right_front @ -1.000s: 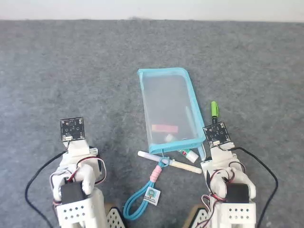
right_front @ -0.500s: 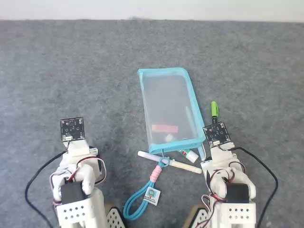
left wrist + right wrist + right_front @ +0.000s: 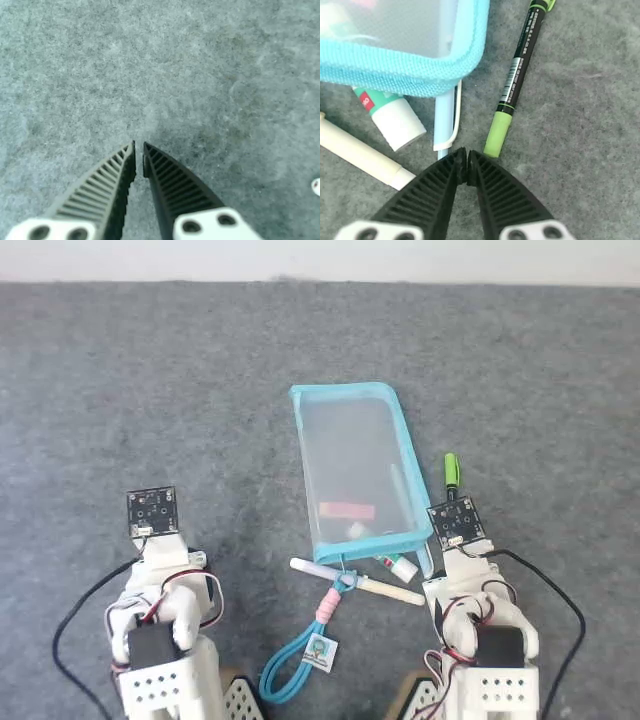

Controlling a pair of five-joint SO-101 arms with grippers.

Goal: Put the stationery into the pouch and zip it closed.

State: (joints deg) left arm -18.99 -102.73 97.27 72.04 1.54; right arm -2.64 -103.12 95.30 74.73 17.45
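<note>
Left gripper [image 3: 139,145] fingers together over grey mat [image 3: 150,380]. Centre: teal pouch [image 3: 340,392] lying flat, white pen [image 3: 360,155], glue stick [image 3: 395,120], blue pen [image 3: 445,120] at its near edge. Green marker [image 3: 515,85] just beside pouch's right side, right gripper [image 3: 466,152] fingers together near marker's cap.

No change shows over the last second. The left arm [image 3: 160,612] and right arm [image 3: 480,628] hold the same poses, and the pouch [image 3: 355,475], its strap [image 3: 290,668] and the green marker [image 3: 452,472] lie on the bench [image 3: 150,390] as before.
</note>
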